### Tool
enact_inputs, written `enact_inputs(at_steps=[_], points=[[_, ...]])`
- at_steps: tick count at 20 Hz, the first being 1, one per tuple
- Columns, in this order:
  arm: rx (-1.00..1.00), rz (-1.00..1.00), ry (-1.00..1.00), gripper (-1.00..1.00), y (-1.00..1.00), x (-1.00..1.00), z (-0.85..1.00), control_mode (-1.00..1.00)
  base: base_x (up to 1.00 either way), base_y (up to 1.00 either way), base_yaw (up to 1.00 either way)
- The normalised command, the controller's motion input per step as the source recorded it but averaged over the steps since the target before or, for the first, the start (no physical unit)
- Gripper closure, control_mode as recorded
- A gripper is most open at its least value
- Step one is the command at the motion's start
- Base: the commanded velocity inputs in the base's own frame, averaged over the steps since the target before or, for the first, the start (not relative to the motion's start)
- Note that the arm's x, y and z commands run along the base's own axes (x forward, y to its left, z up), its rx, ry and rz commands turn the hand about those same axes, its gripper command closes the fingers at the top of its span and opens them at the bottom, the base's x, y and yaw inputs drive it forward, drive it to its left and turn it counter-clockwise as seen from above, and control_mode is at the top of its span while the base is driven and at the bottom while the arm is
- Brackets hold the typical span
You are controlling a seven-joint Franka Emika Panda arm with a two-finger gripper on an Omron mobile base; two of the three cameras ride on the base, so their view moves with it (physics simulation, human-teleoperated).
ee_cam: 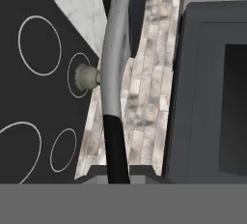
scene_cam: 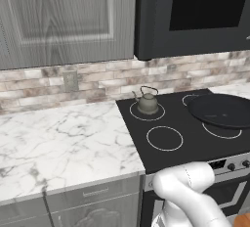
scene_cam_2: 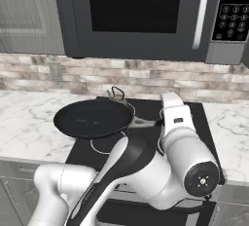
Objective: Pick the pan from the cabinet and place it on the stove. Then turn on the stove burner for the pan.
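The pan (scene_cam_2: 93, 119), matte black and shallow, is held in the air above the stove (scene_cam: 195, 138). Its thin handle (scene_cam_2: 143, 121) runs toward the hand. In the hand view the handle (ee_cam: 115, 97) passes straight up between the fingertips, grey along most of its length and black at the gripped end. The pincer (ee_cam: 117, 172) is closed on the handle.

Relative to the stove: in the left base view the pan (scene_cam: 220, 111) hangs over the right half of the black glass, covering part of the front right burner ring (scene_cam: 223, 132) and most of the rear right one. The front left ring (scene_cam: 164, 138) lies bare. The kettle (scene_cam: 147, 102), small and grey-green with a loop handle, stands on the rear left ring. In the right base view the kettle (scene_cam_2: 116, 95) shows just behind the pan's far rim.

The black knobs (scene_cam: 231, 166) sit in the silver strip at the stove's front edge. Their marks are too small to read.

The microwave (scene_cam_2: 141, 15) hangs above the stove, black glass door shut. Its keypad (scene_cam_2: 235, 8) carries rows of buttons with pale marks; some are legible as digits. The cabinet (scene_cam: 63, 18), grey wood-grain, hangs above the worktop to the left of the stove, with the door in view shut. The marble worktop (scene_cam: 58, 147) adjoins the stove's left side. A wall plate (scene_cam: 70, 81) sits in the brick backsplash above it.
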Motion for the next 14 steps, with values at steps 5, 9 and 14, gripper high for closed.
enact_inputs(at_steps=[5, 9, 14], points=[[0.01, 0.01, -0.03, 1.0, -0.76, 0.08, -0.25, -1.0, 0.0, 0.0, 0.0], [0.02, 0.02, -0.04, 1.0, -0.76, 0.14, -0.3, -1.0, 0.0, 0.0, 0.0], [0.01, 0.03, -0.01, 1.0, -0.64, 0.24, -0.35, -1.0, 0.0, 0.0, 0.0]])
